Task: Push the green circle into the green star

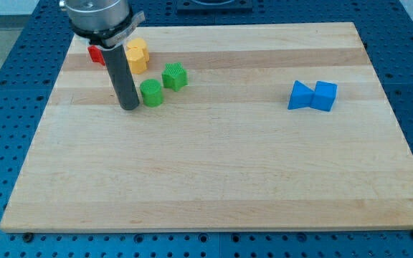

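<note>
The green circle lies on the wooden board in the upper left part of the view. The green star sits just up and to the right of it, a small gap apart. My tip stands on the board right at the circle's left side, touching or almost touching it. The dark rod rises from there toward the view's top.
A yellow block lies above the circle, left of the star. A red block is partly hidden behind the rod near the board's left top edge. A blue triangle and a blue cube touch at the view's right.
</note>
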`<action>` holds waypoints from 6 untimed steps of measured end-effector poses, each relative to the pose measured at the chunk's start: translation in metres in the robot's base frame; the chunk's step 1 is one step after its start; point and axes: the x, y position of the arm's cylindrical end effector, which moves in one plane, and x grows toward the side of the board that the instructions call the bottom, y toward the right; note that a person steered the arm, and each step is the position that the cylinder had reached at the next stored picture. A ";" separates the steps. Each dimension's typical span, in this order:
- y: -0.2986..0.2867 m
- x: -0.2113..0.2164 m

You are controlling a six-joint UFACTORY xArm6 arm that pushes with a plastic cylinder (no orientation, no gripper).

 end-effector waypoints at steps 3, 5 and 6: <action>0.018 -0.018; 0.020 -0.039; 0.020 -0.039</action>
